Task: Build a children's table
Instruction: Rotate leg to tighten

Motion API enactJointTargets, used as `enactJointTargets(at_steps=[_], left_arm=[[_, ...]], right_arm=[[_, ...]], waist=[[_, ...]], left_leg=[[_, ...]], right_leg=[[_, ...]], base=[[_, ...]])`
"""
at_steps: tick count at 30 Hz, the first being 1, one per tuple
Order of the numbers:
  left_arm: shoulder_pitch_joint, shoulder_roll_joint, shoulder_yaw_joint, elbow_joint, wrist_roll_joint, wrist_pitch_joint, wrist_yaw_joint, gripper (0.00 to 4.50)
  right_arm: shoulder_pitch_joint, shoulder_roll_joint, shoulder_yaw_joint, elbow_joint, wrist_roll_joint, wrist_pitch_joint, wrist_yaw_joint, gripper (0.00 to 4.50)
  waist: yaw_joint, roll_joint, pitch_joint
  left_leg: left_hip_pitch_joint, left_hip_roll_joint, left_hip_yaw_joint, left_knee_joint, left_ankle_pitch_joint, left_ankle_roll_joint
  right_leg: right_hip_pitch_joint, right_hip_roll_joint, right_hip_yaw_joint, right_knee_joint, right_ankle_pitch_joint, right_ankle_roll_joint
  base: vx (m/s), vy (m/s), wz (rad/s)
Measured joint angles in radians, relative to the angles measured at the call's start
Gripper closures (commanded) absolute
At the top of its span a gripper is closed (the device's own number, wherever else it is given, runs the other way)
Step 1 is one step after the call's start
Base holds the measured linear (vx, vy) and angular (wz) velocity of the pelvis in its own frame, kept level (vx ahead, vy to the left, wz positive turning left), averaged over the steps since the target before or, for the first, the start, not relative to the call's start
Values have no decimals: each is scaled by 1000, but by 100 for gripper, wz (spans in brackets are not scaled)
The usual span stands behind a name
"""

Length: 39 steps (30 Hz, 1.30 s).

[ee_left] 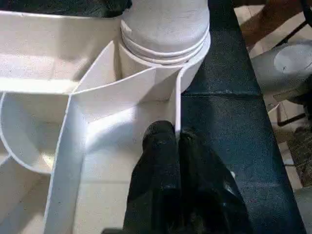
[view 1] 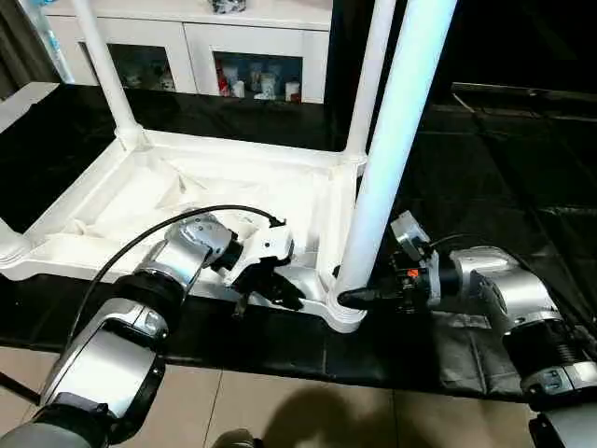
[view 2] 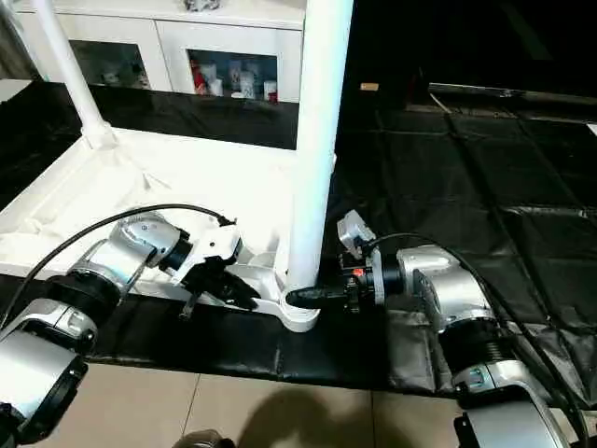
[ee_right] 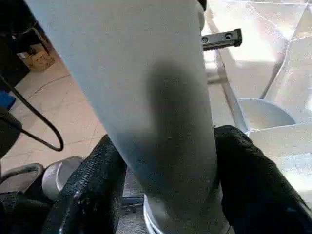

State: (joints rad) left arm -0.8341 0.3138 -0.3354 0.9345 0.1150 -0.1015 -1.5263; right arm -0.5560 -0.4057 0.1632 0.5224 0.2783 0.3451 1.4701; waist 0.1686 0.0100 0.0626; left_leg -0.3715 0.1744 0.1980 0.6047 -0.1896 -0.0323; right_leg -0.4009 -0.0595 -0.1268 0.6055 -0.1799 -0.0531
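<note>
Nearest the camera, in the lower centre of the left eye view, the left gripper (view 1: 270, 289) has its fingers (ee_left: 168, 161) pressed together on the thin front rim wall of the upturned white table top (view 1: 187, 201). The left wrist view shows that wall pinched between them, just short of the corner socket (ee_left: 163, 58).

Just right of it, the right gripper (view 1: 359, 297) reaches in level to the foot of the near leg (view 1: 387, 149). In the right wrist view its fingers (ee_right: 92, 190) stand on either side of the tube and look to be touching it, though I cannot tell how firmly they are bearing.

The leg stands upright in the near right socket (view 1: 347, 313), with ridged rings at its base still showing above the socket mouth. In my judgement it may not be fully seated. If so, a squeeze this low could tip or twist it, and a push sideways could jam it crooked or lift it out.

The top lies ribs up on black sheeting on a work table, and the left hold is on a thin, flexible wall. Should that pinch slip, the whole top could slide under the right arm's push.

Farther off, toward the upper part of the frame, two more legs (view 1: 104, 70) (view 1: 373, 79) stand in the far sockets. A jolt to the top would sway them and could loosen them.
</note>
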Motion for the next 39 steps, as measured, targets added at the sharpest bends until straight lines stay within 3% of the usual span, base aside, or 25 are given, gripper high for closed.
enactJointTargets(at_steps=[7, 9, 14, 18, 23, 25, 29, 33, 39], left_arm=[[-18, -24, 32, 35, -3, 86, 83, 450], [-39, -44, 54, 75, -1, 137, 179, 450], [-85, -115, 108, 144, -3, 234, 403, 450], [-115, -163, 156, 187, -5, 275, 566, 450], [-125, -196, 191, 210, -15, 277, 694, 450], [-125, -202, 196, 210, -15, 277, 704, 450], [-125, -203, 199, 210, -11, 267, 702, 450], [-125, -199, 194, 212, -4, 246, 671, 450], [-107, -174, 168, 194, -4, 206, 549, 450]], right_arm=[[3, 34, -41, -6, -5, 4, -131, 228], [8, 73, -73, -14, -33, 15, -261, 234], [-15, 184, -152, -3, -88, 24, -611, 243], [-94, 258, -178, 79, -128, 13, -832, 248], [-154, 319, -197, 141, -170, -3, -1008, 248], [-155, 320, -201, 147, -172, -13, -1013, 198], [-151, 327, -212, 151, -162, -30, -1000, 163], [-122, 314, -217, 121, -152, -42, -946, 136], [-15, 217, -193, 27, -100, -22, -745, 81]], waist=[[-20, 1, -1], [-30, 1, -1], [-79, -1, -3], [-90, -1, -3], [-92, -1, -3], [-91, -1, -3], [-90, -1, -3], [-85, -1, -2], [-65, 0, -2]], left_leg=[[4, 0, 0, 0, 0, -3], [5, 0, 0, 1, 0, -3], [6, 0, 0, -1, 0, -4], [6, 0, 0, -2, 1, -4], [5, 0, 0, -3, 1, -3], [4, 0, 0, -3, 0, 0], [3, 0, 0, -3, 1, 3], [2, 0, 0, -4, 1, 4], [1, 0, 0, -3, 0, 6]], right_leg=[[4, 0, 0, 0, 0, 2], [4, 0, 0, 1, 1, 2], [4, 0, 0, 0, 1, 2], [2, 1, 0, 0, 2, 1], [2, 1, 0, -2, 2, 0], [2, 1, 0, -4, 5, -4], [2, 1, 0, -5, 5, -5], [1, 1, 0, -5, 5, -5], [0, 1, 0, -6, 4, -4]], base=[[0, 0, 0], [0, 0, 0], [0, 0, 0], [0, 0, 0], [0, 0, 0], [0, 0, 0], [0, 0, 0], [0, 0, 0], [0, 0, 0]])
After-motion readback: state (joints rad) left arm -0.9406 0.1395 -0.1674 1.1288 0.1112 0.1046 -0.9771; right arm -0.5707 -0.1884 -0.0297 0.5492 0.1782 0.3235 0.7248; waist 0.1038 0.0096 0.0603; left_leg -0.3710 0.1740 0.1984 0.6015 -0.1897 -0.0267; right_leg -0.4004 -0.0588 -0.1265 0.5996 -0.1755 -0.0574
